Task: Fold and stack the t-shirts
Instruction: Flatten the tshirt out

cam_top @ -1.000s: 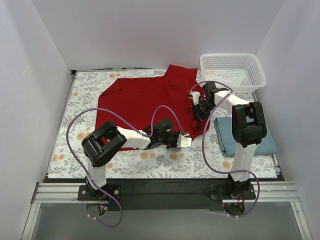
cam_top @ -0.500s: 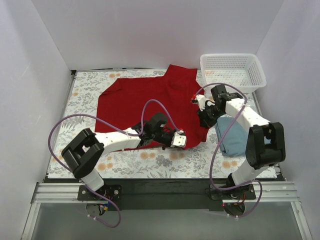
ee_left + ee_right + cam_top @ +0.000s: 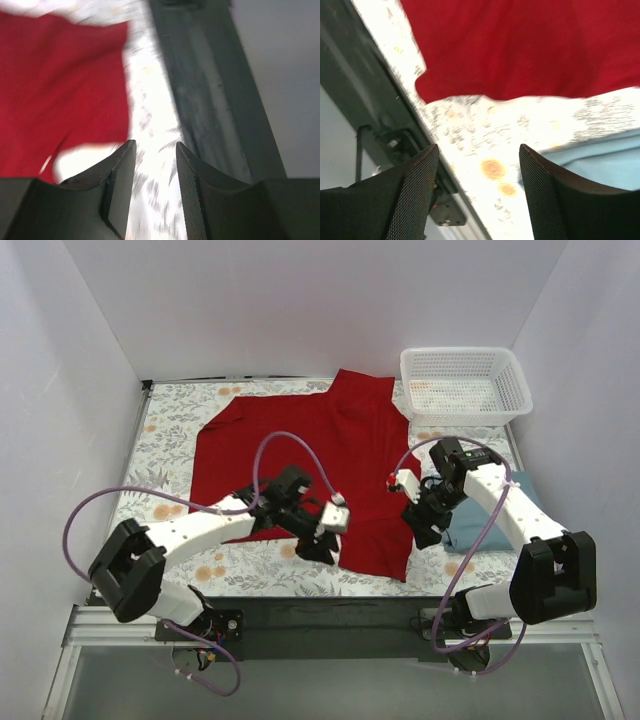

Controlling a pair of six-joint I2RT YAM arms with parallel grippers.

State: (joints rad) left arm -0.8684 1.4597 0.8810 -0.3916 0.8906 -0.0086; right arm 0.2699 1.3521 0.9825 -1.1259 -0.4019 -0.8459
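Observation:
The bright red t-shirt [image 3: 300, 445] lies spread on the flower-print table, its near right corner reaching almost to the front edge. Its hem shows in the left wrist view [image 3: 60, 90] and in the right wrist view [image 3: 530, 45]. The folded blue-grey t-shirt [image 3: 495, 525] lies at the right, partly under my right arm, and its edge shows in the right wrist view [image 3: 605, 155]. My left gripper [image 3: 322, 546] [image 3: 155, 150] hovers open by the red hem, nothing between its fingers. Open and empty too, my right gripper [image 3: 424, 530] [image 3: 479, 152] hangs between the two shirts.
A white lattice basket [image 3: 460, 351] stands at the back right corner. White walls close in the table on three sides. The dark metal rail [image 3: 330, 615] with the arm bases runs along the near edge, close to both grippers.
Both grippers drew the red shirt's near edge toward the front of the table, then opened and let it go. The shirt's right part now lies flat and longer.

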